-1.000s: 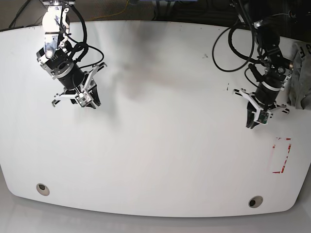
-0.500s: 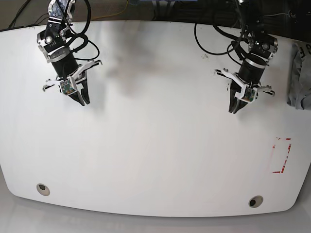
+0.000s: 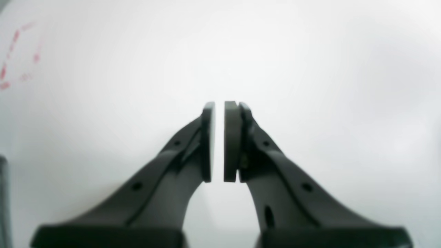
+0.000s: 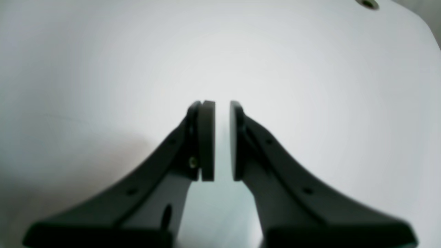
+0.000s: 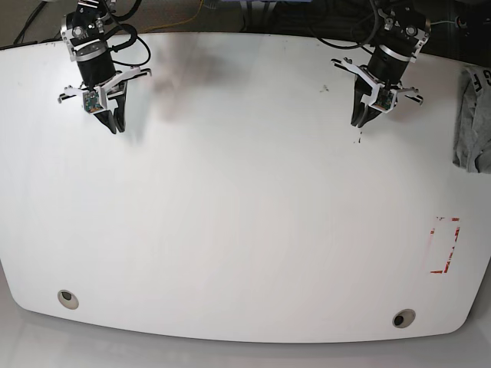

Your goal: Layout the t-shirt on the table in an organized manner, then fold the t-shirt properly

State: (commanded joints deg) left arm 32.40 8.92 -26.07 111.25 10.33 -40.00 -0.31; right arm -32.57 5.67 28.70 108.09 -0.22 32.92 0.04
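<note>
- Base view shows the soft, wrinkled heather-grey cotton t-shirt bunched in a heap at the far right edge of the glossy white tabletop, partly cut off by the frame, so I cannot make out its sleeves, hem or full outline.
- My left claw is much the nearer of the two; the shirt lies off to that view's right of it, roughly level with it, with bare tabletop between. The heap's long axis seems to run front to back along the edge.
- My right claw hangs near the opposite back corner, well apart from the shirt.
- Left wrist view: my left claw has its pads nearly together with a thin gap, holding nothing; only blurred white surface, the red dashed mark and the shirt's edge at the lower left show.
- Right wrist view: my right claw is likewise almost closed on nothing, with a round grey grommet at the top edge.
- I judge both arms should draw back out of view.
</note>
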